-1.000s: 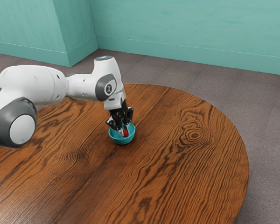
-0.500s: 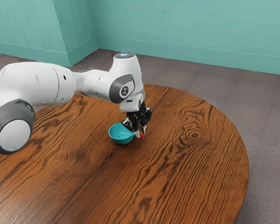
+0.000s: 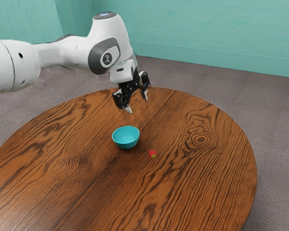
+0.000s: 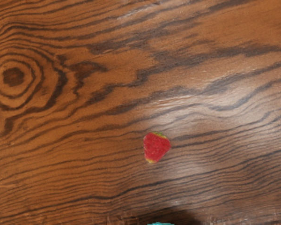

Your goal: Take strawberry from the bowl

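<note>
Noted behind the bench, a teal wall (image 3: 207, 29) above grey-brown carpet (image 3: 279, 125). Inspected the bench (image 3: 192, 187) itself: round, of boldly grained wood. Found on it a teal bowl (image 3: 125, 144), upright and empty. Found the strawberry (image 3: 152, 154) outside the bowl, resting directly on the wood, near but not touching, toward the exterior view's right and near side.

Checked the jaws at the end of the arm (image 3: 67, 52): spread wide, raised well above the bench, holding nothing. Established the governing relation: strawberry below the jaws and off toward the exterior view's near right, beyond the bowl. Traced its long axis roughly in line with the bowl, leafy end (image 4: 159, 134) pointing away (stubby fruit, so only modestly longer than wide).

Assessed as meeting the task, with no further grasp called for. Recommended: keep the jaws high and withdraw clear of bowl and fruit. For any regrasp, descend toward the near right and close across the narrower width. Cautioned against pinching close to the tapered tip, being liable to roll, and against clipping the bowl on a low pass.
</note>
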